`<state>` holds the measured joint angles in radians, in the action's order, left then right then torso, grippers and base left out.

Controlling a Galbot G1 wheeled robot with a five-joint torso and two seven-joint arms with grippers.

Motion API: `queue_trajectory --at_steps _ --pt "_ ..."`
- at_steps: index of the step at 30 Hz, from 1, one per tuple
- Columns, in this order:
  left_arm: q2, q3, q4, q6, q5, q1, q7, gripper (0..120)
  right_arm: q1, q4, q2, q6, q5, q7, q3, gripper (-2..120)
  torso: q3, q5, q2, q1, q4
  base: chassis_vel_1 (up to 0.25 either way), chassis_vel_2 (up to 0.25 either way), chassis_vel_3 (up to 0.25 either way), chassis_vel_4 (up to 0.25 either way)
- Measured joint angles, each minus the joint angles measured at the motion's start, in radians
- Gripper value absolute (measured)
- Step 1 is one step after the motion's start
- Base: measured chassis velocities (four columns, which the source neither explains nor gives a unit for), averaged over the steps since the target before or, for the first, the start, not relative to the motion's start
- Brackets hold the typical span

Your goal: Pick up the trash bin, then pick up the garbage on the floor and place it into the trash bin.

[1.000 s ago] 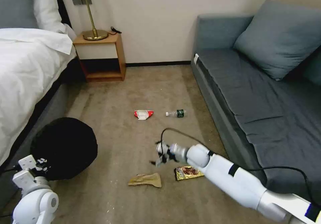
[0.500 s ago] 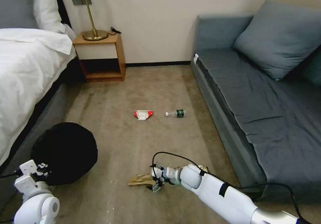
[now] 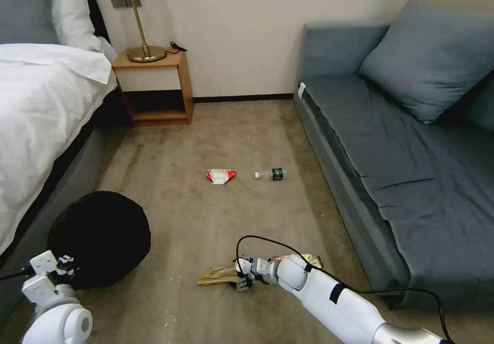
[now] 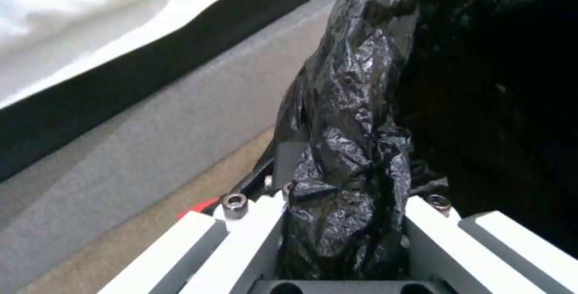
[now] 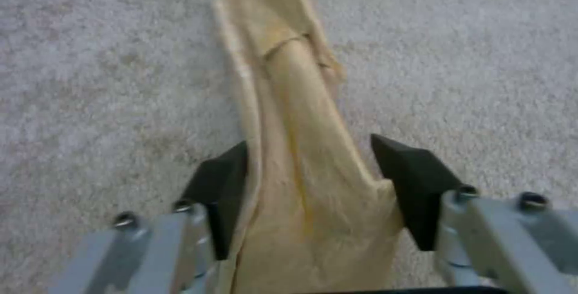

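Crumpled tan paper scrap (image 5: 295, 158) between right gripper's (image 5: 310, 190) black pads (image 5: 403, 181).

This is a bedroom, likely in a hotel or home. A wooden nightstand (image 3: 154, 89) stands against the cream wall, carrying a brass lamp (image 3: 139, 17). To its left lies a bed (image 3: 41, 107) with white linen and pillows; to its right, across tan carpet (image 3: 226, 138), stands a grey sofa (image 3: 391, 143) with cushions.

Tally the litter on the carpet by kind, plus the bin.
Tan paper scrap: 1
Gold snack wrapper: 1
Red-and-white packet: 1
Green-labelled bottle: 1
Trash bin: 1
Total: 5
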<state>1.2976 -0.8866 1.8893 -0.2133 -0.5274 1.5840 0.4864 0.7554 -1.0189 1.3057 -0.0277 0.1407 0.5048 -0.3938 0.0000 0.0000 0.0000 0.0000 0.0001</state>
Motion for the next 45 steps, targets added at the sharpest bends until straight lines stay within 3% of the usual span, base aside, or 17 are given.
queue_trajectory --at_steps 15,21,29,38,45 --pt "0.013 0.009 0.016 -0.009 -0.001 0.009 0.0 1 0.008 0.0 0.032 0.029 0.005 -0.004 0.094 0 0.0 0.0 0.0 0.0 -0.0001 0.0 0.0 0.0 0.0" --pt "0.019 0.012 0.018 -0.009 0.0 0.012 0.0 1 -0.039 -0.044 0.058 0.045 -0.084 -0.081 0.13 0 0.0 0.0 0.0 0.0 -0.0001 0.0 0.0 0.0 0.0" --pt "0.02 0.019 0.022 -0.01 0.003 0.001 0.0 1 -0.139 -0.167 0.079 -0.001 -0.266 -0.187 0.091 0 0.0 -0.0001 0.0 0.0 -0.0001 0.0 0.0 0.0 0.0" --pt "0.017 0.023 0.034 -0.025 0.003 -0.016 -0.013 1 -0.258 -0.292 0.102 -0.019 -0.657 -0.355 -0.137 0 0.0 -0.0002 0.0 0.0 0.0 0.0 0.0 0.0 0.0" --pt "0.024 0.03 0.053 -0.031 0.002 -0.028 -0.025 1 -0.279 -0.284 0.181 0.003 -0.758 -0.421 -0.238 0 0.0 -0.0002 0.0 0.0 0.0001 0.0 0.0 0.0 0.0"
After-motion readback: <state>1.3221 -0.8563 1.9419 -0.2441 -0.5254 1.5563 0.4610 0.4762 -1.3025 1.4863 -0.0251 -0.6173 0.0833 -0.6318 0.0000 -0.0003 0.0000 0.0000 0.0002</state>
